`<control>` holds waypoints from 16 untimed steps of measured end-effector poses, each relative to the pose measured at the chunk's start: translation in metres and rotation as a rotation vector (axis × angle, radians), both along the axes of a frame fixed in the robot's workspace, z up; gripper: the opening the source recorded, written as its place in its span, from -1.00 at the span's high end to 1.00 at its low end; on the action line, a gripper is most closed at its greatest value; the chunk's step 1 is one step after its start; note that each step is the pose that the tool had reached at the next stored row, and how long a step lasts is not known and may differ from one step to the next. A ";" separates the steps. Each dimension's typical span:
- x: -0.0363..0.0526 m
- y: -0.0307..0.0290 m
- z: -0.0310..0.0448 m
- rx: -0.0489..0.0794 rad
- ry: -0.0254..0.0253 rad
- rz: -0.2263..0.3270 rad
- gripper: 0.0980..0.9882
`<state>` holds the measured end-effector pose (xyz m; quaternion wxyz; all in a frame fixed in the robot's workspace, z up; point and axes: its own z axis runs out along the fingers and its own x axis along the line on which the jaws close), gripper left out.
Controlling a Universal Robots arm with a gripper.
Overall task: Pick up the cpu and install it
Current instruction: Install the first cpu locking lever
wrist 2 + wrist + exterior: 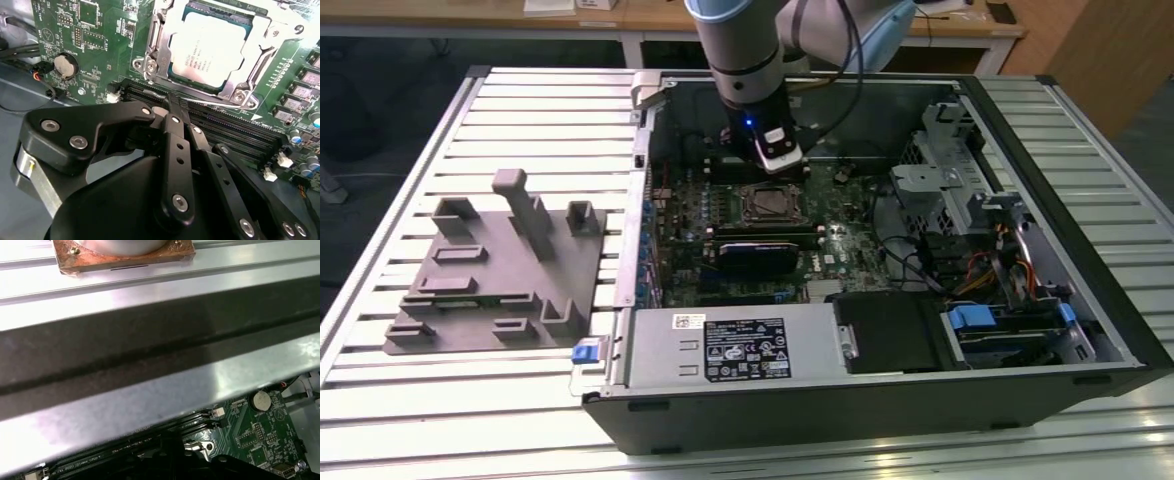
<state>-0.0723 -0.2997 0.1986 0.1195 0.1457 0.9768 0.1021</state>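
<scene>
The cpu [210, 42], a pale silvery square chip, lies seated in the metal-framed socket [240, 95] on the green motherboard in the second wrist view. My gripper [172, 100] hangs just beside the socket, over the black memory slots [235, 135], and its black fingers [175, 145] are drawn together with nothing between them. In the exterior view the gripper [777, 170] sits low inside the open computer case, right behind the socket [767, 203].
A grey plastic fixture [494, 265] with upright posts stands on the slatted table at the exterior view's left. The case wall [150, 365] crosses the first wrist view. A coin battery [66, 65], drive cages [961, 190] and the power supply [747, 345] surround the board.
</scene>
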 end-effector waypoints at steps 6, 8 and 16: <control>0.0000 0.0000 -0.0033 -0.004 -0.0018 0.000 0.98; 0.0000 0.0000 -0.0038 -0.006 -0.0019 0.000 0.98; 0.0000 -0.0004 -0.0056 -0.016 -0.0020 0.000 0.98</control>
